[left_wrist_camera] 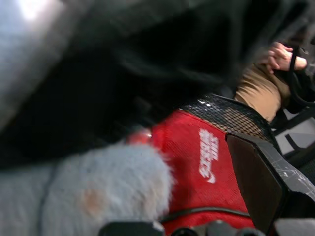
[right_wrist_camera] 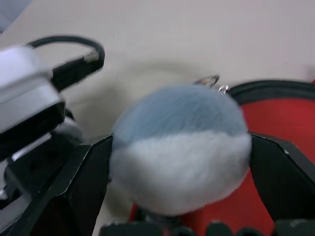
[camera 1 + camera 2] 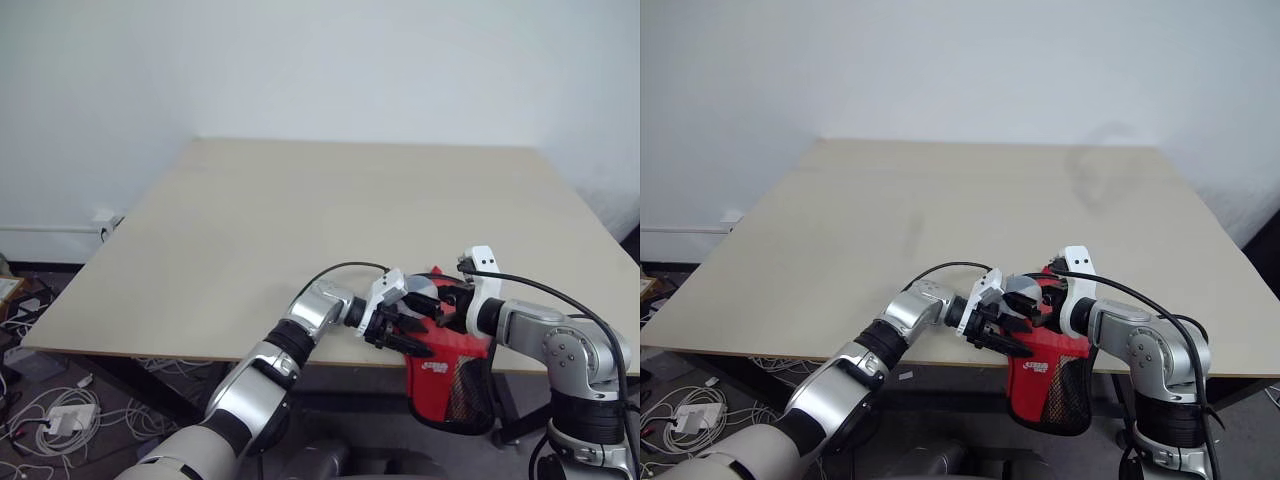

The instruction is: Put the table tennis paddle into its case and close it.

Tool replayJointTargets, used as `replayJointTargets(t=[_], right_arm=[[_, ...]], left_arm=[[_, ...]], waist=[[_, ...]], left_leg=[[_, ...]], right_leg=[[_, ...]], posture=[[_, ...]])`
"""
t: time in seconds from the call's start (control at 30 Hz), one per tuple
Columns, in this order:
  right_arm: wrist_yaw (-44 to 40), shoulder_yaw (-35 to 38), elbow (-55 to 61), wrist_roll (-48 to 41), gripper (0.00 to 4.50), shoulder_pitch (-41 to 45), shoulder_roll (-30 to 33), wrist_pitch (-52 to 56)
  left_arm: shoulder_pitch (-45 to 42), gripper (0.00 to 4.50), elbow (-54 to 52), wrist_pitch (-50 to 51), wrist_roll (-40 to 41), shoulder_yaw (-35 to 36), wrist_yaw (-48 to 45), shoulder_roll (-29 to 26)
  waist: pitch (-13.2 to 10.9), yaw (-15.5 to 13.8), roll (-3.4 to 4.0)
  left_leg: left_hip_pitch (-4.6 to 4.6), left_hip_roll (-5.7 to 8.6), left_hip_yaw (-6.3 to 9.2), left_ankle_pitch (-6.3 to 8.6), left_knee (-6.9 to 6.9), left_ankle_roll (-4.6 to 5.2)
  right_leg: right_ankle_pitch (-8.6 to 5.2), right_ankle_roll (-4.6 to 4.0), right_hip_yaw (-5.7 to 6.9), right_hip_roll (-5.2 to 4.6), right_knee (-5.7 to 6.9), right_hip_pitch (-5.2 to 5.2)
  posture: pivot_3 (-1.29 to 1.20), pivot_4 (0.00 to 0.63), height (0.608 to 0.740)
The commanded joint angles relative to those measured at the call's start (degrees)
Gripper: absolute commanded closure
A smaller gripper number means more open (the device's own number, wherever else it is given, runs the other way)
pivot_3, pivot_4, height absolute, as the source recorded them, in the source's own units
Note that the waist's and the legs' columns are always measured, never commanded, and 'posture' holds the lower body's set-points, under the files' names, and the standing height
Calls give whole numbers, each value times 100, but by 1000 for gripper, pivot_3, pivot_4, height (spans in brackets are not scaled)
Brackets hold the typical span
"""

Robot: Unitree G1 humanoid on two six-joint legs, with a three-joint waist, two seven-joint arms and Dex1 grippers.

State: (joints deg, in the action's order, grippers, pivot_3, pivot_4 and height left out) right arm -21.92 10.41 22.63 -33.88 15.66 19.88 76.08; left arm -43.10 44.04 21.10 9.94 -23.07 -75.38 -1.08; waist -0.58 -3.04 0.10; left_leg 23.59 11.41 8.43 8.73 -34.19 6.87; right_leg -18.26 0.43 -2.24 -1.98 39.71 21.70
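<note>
Hanging off the near table [image 3: 300,230] edge, the case [image 3: 445,375] sits under the part-open left tool [image 3: 400,325] while the right tool [image 3: 450,305], spread, straddles its fluffy pompom [image 2: 179,147], probably a zip pull.

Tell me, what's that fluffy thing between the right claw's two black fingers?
A grey-white fluffy ball sits between the right claw's fingers, with the red case just behind it. The right wrist view shows this best.
</note>
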Motion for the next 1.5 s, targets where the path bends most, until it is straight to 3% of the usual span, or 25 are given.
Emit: replayJointTargets(t=[0.03,0.13,0.23,0.53,0.63,1.0,1.2,1.5], right_arm=[[10,34,-53,-93,0,29,7,7],[41,-19,-66,-47,0,6,14,-73],[245,87,-268,93,616,50,-75,-217],[678,51,-263,546,3601,24,-179,-1202],[855,226,-396,569,4231,123,-298,-1347],[1828,308,-1182,1393,4309,394,-424,-2260],[2567,878,-1864,1578,4312,822,-506,-2787],[2501,1113,-1923,1519,4323,761,-15,-2631]], left_arm=[[-26,1194,59,-29,-85,145,148,9],[-30,1194,84,-42,-126,165,242,32],[-59,1146,245,-246,-282,172,550,141],[-100,1146,798,-415,-703,36,978,278],[-108,1146,854,-429,-760,23,1012,281],[-52,1146,891,-520,-998,-57,1099,290],[-48,1146,858,-293,-991,-9,1032,253],[7,1146,765,-82,-954,41,1097,238]], waist=[[0,0,0],[0,0,0],[1,-7,-1],[5,-15,-5],[6,-15,-6],[8,-33,-4],[8,-39,-3],[11,-39,2]], left_leg=[[0,0,0,0,0,0],[0,0,0,0,0,0],[0,0,0,0,0,0],[-5,2,0,0,-3,0],[-6,2,0,0,-3,0],[-8,4,0,-1,-3,-1],[-11,4,0,-1,-2,-2],[-13,5,0,-2,-2,-3]], right_leg=[[0,0,0,0,0,0],[0,0,0,0,0,0],[0,0,0,0,0,-1],[0,1,6,-4,0,-10],[1,1,6,-2,0,-10],[1,1,6,-2,1,-12],[2,0,6,-1,2,-13],[2,0,1,0,2,-12]], posture=[[0,0,740],[0,0,740],[0,0,740],[0,0,740],[0,0,740],[0,0,740],[0,0,740],[0,0,740]])
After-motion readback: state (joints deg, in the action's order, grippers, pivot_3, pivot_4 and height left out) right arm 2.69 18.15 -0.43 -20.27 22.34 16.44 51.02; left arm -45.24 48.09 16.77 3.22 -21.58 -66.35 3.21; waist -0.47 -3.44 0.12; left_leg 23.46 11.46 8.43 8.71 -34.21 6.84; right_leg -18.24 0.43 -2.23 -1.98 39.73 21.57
